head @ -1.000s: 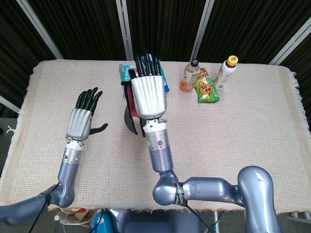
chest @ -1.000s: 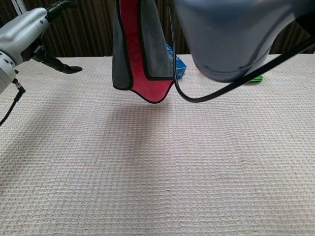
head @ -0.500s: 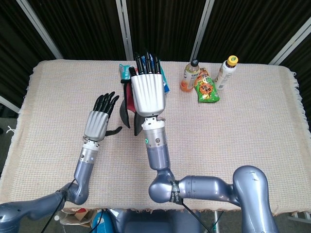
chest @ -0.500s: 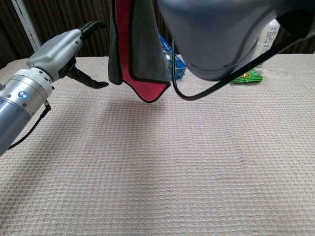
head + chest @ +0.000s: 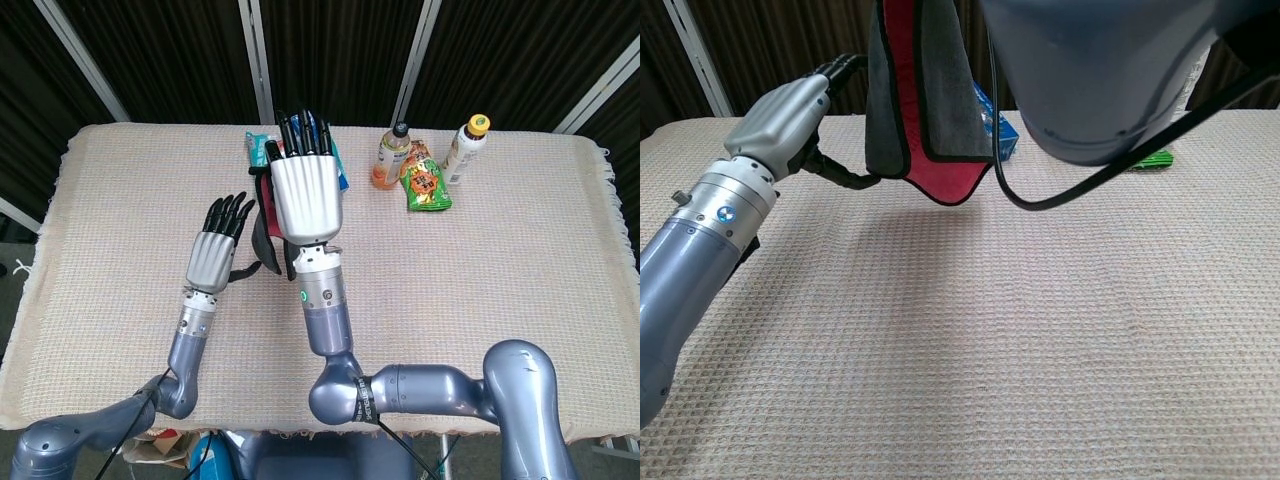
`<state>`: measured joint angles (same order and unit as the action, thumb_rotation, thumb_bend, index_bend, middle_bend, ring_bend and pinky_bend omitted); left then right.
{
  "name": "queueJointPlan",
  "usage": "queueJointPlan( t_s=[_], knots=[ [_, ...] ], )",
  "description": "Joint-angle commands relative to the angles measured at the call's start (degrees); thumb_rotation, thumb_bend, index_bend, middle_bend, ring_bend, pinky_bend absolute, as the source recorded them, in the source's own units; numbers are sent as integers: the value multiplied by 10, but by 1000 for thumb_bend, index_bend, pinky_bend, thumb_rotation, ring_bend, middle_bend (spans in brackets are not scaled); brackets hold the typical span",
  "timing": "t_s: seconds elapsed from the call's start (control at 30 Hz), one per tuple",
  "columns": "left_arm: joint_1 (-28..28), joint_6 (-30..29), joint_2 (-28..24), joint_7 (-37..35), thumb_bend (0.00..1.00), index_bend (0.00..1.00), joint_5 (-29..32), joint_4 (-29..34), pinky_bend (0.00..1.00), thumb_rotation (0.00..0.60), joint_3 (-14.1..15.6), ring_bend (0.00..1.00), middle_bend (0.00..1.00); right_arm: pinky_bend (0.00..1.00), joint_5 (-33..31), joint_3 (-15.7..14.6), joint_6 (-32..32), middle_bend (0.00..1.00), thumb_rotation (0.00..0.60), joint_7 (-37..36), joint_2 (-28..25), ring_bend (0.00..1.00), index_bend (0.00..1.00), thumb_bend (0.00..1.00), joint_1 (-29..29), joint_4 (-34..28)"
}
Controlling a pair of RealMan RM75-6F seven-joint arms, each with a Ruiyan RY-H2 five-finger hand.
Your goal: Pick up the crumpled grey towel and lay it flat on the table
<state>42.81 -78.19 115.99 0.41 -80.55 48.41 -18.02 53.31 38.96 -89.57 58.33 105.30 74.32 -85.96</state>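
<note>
- Right hand [image 5: 308, 195]: raised above the middle of the tabletop [image 5: 520, 270], back of the hand toward the head camera, fingers [image 5: 303, 131] extended upward; the grey towel [image 5: 925, 100] hangs from it, though the contact itself is hidden behind the hand.
- Grey towel: off the tabletop, hanging in folds with a red inner face and a dark edge binding (its lowest corner is clear of the cloth surface, as the chest view shows).
- Left hand [image 5: 213, 255]: just beside the towel on its left, fingers [image 5: 228, 212] straight and apart, holding nothing; the thumb tip reaches the towel's edge, and the chest view suggests touching, not certain.
- Tabletop: covered by a beige woven cloth.
- Far edge: blue packet [image 5: 256, 147] behind the right hand, orange drink bottle [image 5: 391, 157], green snack packet [image 5: 423, 180] and yellow-capped bottle [image 5: 465, 147], the last three well apart from the towel.
</note>
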Motion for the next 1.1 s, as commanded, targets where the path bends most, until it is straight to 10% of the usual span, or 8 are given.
queueJointPlan(
  t_s=[0.03, 1.1],
  knots=[
    [14, -10, 21, -15, 0, 0, -10, -31, 13, 600, 1, 0, 0, 200, 0, 0, -4, 255, 600, 2, -4, 131, 690, 568, -2, -10],
    [3, -109, 46, -95, 69, 0, -17, -54, 13, 600, -17, 0, 0, 212, -8, -12, -22, 255, 600, 14, -17, 131, 694, 568, -9, -36]
  ],
)
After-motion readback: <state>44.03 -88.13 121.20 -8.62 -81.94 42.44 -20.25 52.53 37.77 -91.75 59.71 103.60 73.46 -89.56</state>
